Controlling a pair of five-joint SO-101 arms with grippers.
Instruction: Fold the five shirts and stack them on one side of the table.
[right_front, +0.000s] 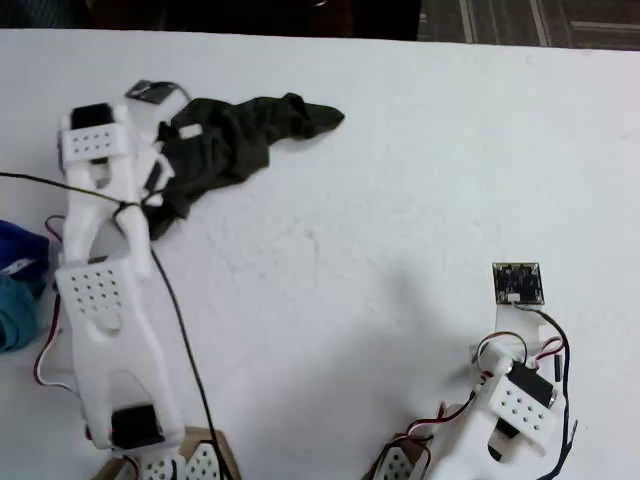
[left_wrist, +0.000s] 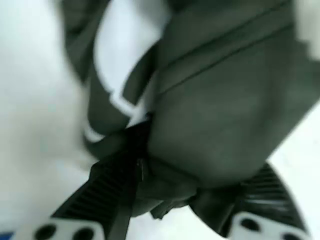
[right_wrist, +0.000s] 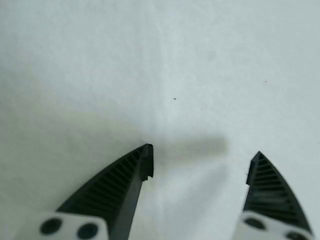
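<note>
A: Where's the shirt (right_front: 240, 135)?
B: Bunched far left on the table (right_front: 400, 200); the left gripper (left_wrist: 205, 150) clamps a fold of it.
A: And the right gripper (right_wrist: 200, 155)?
B: Near right; fingers spread above the table.

White perforated arms (right_front: 105, 300) — black ribbed fingers (right_wrist: 120, 185), red-black cables (right_front: 186, 345).

A white table (right_front: 400, 200) spans the scene, with dark floor (right_front: 520, 20) beyond its far edge.

Dark shirt (right_front: 225, 145) lies crumpled (blue cloth (right_front: 20, 258) well apart).
</note>
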